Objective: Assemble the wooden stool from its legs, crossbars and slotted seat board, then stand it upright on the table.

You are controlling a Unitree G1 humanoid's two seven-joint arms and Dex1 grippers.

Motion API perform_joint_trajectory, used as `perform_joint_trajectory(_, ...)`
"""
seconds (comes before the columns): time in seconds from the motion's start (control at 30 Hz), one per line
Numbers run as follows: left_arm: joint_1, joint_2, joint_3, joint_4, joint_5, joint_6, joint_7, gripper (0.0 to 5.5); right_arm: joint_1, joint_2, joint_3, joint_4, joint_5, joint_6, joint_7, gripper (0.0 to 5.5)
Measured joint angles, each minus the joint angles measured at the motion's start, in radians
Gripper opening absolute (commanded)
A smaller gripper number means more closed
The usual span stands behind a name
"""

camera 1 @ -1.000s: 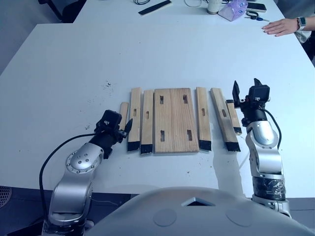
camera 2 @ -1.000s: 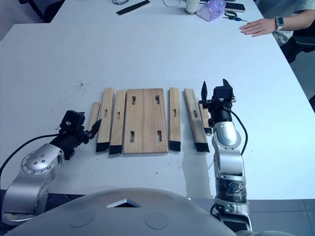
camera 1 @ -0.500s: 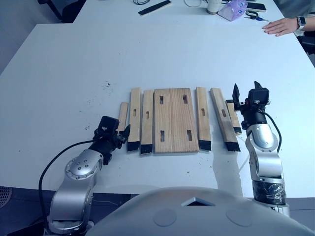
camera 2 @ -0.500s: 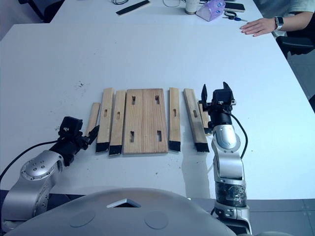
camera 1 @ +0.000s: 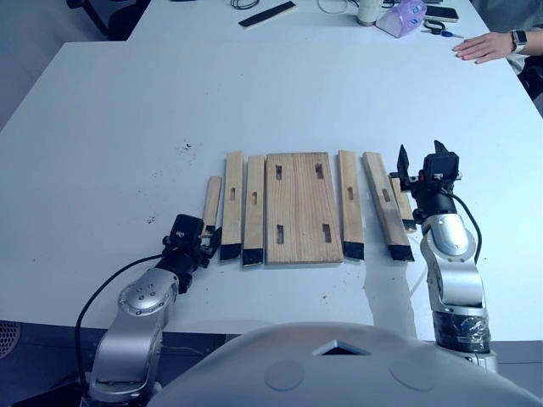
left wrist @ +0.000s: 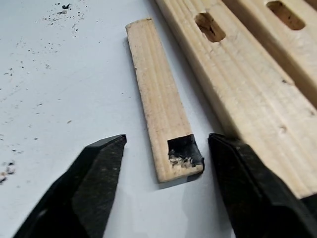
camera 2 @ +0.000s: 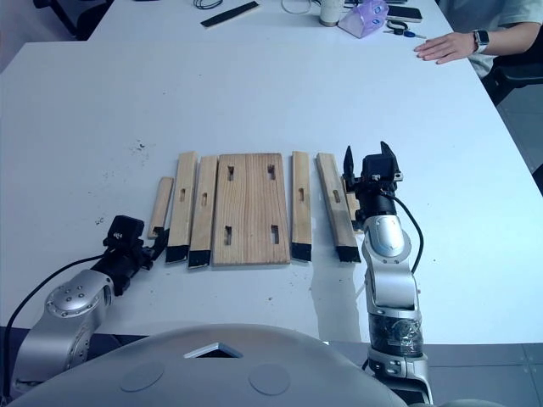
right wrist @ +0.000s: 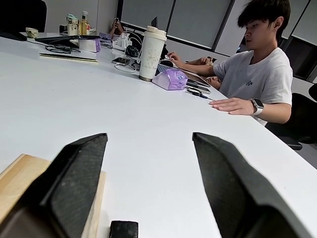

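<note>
The slotted seat board [camera 1: 297, 208] lies flat mid-table. Two legs [camera 1: 242, 206] with black ends lie to its left and two legs [camera 1: 366, 203] to its right. A short crossbar [camera 1: 211, 202] is outermost on the left and another crossbar [camera 1: 403, 202] outermost on the right. My left gripper [left wrist: 167, 140] is open and low over the table, its fingers [left wrist: 94, 173] either side of the left crossbar's [left wrist: 158, 114] near end, with nothing grasped. My right gripper [camera 1: 420, 161] is open, tips raised, just above the right crossbar.
A person's hand [camera 1: 479, 44] rests on the far right of the table. A cup [camera 1: 367, 8], a purple pouch [camera 1: 403, 15] and a black strip [camera 1: 267, 12] sit along the far edge. Dark specks [camera 1: 185, 147] mark the table left of the parts.
My left gripper has drawn back toward the table's near edge, down to the left crossbar's near end. My right gripper has shifted slightly left.
</note>
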Motion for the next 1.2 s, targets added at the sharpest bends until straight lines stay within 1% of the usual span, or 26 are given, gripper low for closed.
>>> perform_joint_trajectory(0.13,-0.021,-0.029,0.032,0.067,-0.02,-0.06,0.012,1.86,0.0,-0.003,0.002,0.0,-0.011,0.0,0.006,3.19)
perform_joint_trajectory(0.27,-0.051,-0.031,0.055,0.107,-0.021,-0.073,0.025,1.36,-0.003,-0.008,0.003,0.0,-0.013,0.0,0.013,3.19)
perform_joint_trajectory(0.4,-0.083,-0.031,0.063,0.145,-0.02,-0.092,0.036,1.33,-0.013,-0.018,0.002,0.0,-0.013,0.0,0.016,3.19)
perform_joint_trajectory(0.53,-0.165,-0.036,0.087,0.213,-0.027,-0.136,0.038,1.33,-0.028,-0.029,-0.003,0.007,-0.012,0.001,0.022,3.19)
perform_joint_trajectory(0.63,-0.295,-0.029,0.097,0.224,-0.053,-0.227,0.008,1.33,-0.061,-0.035,-0.021,0.005,0.0,0.012,0.036,3.19)
perform_joint_trajectory(0.7,-0.433,0.001,0.112,0.212,-0.091,-0.306,-0.046,1.33,-0.086,-0.046,-0.038,-0.016,0.051,0.035,0.07,3.19)
perform_joint_trajectory(0.77,-0.534,0.051,0.119,0.17,-0.15,-0.36,-0.133,1.33,-0.114,-0.081,-0.072,-0.062,0.17,0.088,0.162,3.19)
perform_joint_trajectory(0.83,-0.592,0.061,0.128,0.118,-0.261,-0.36,-0.2,1.33,-0.149,-0.112,-0.101,-0.114,0.316,0.158,0.248,3.19)
perform_joint_trajectory(0.93,-0.602,0.06,0.132,0.088,-0.467,-0.311,-0.264,1.33,-0.186,-0.154,-0.131,-0.162,0.572,0.268,0.348,3.19)
perform_joint_trajectory(1.03,-0.6,0.063,0.137,0.085,-0.707,-0.239,-0.332,1.33,-0.209,-0.232,-0.156,-0.18,0.853,0.389,0.477,3.19)
perform_joint_trajectory(1.2,-0.613,0.125,0.136,0.081,-1.042,-0.128,-0.458,1.33,-0.306,-0.418,-0.18,-0.189,1.255,0.609,0.699,3.19)
